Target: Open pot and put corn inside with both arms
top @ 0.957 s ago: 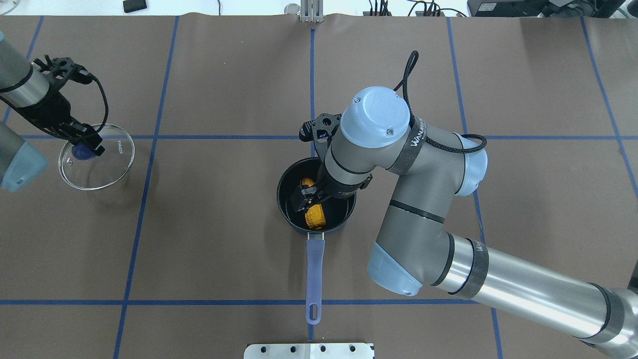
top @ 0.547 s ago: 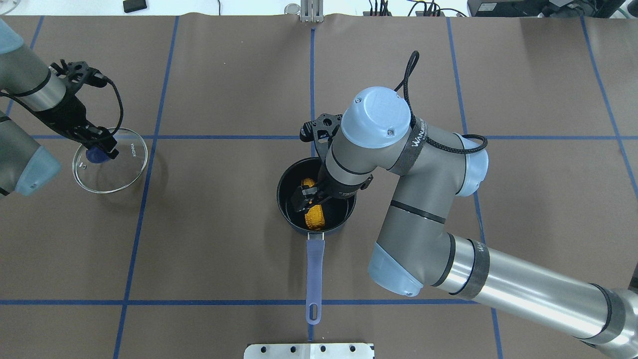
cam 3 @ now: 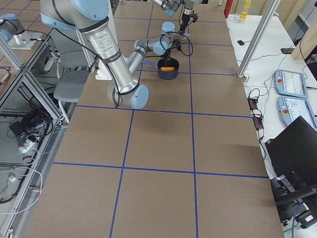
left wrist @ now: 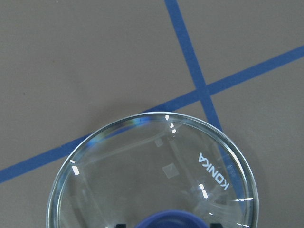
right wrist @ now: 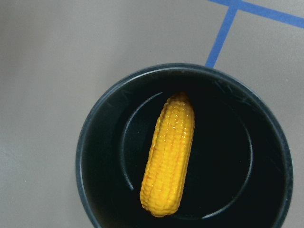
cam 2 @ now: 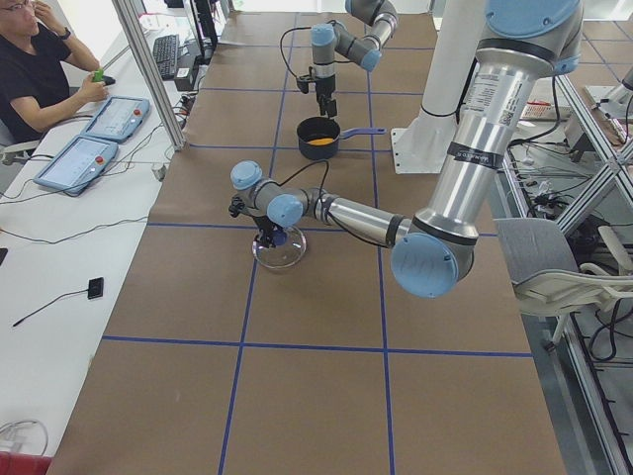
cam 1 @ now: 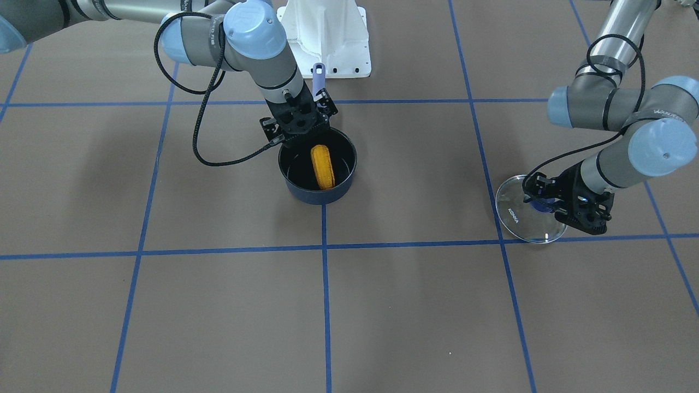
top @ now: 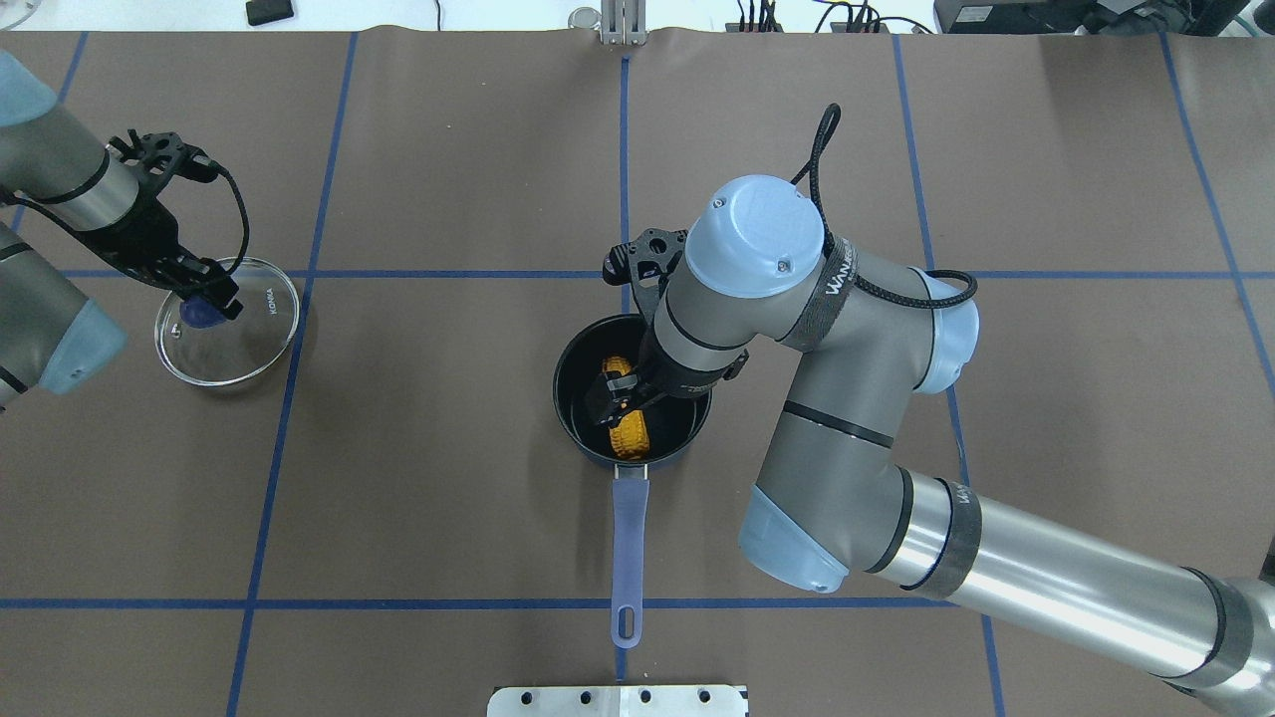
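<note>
The dark navy pot (top: 573, 383) stands open at the table's middle, its lavender handle (top: 630, 538) pointing toward the robot. The yellow corn (top: 630, 430) lies flat on the pot's bottom and also shows in the front view (cam 1: 322, 165) and the right wrist view (right wrist: 168, 156). My right gripper (top: 613, 390) hovers just above the corn, open, with no finger on it. My left gripper (top: 204, 299) is shut on the blue knob (left wrist: 173, 219) of the glass lid (top: 249, 329). It holds the lid slightly tilted, low over the table at the far left (cam 1: 519, 215).
Blue tape lines cross the brown table cover. The white robot base plate (top: 618, 700) lies at the near edge behind the pot handle. An operator (cam 2: 40, 69) sits at a side desk with teach pendants, off the table.
My left gripper has carried the lid a little rightward and toward the robot. The right gripper stays over the pot, hardly moved. The corn has not moved.
</note>
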